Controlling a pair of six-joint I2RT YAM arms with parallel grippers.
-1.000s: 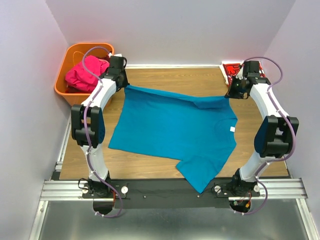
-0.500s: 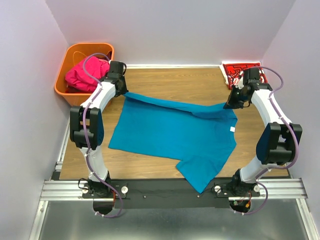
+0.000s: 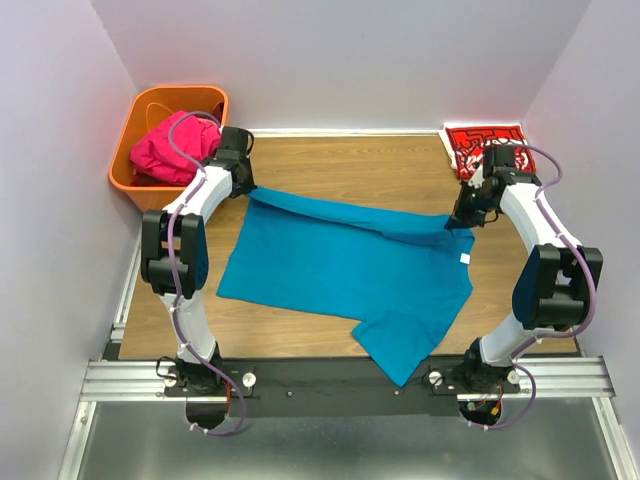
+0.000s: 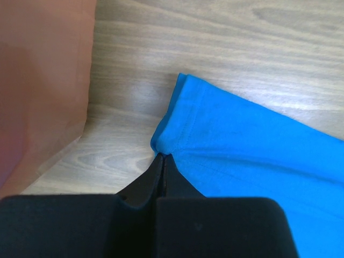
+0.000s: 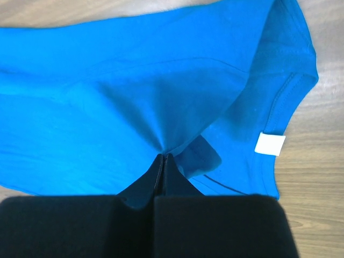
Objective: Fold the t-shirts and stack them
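A teal-blue t-shirt [image 3: 345, 265] lies spread across the wooden table, its far edge lifted and folded toward the front. My left gripper [image 3: 250, 188] is shut on the shirt's far-left hem corner [image 4: 164, 148]. At the far-right corner near the collar, my right gripper [image 3: 452, 222] is shut on a pinch of the blue cloth [image 5: 166, 150]; a white neck tag [image 5: 270, 144] shows beside it. A magenta-pink t-shirt [image 3: 165, 150] sits bunched in the orange basket. A red t-shirt with white script [image 3: 480, 140] lies at the back right corner.
The orange plastic basket [image 3: 150, 100] [image 4: 43, 80] stands off the table's back left corner, its wall close to my left gripper. Lilac walls close in the table on three sides. One sleeve of the blue shirt hangs over the front rail [image 3: 405, 365].
Both grippers have moved toward the front of the table with the shirt's far edge, carrying it over the shirt's body. The fold has deepened.
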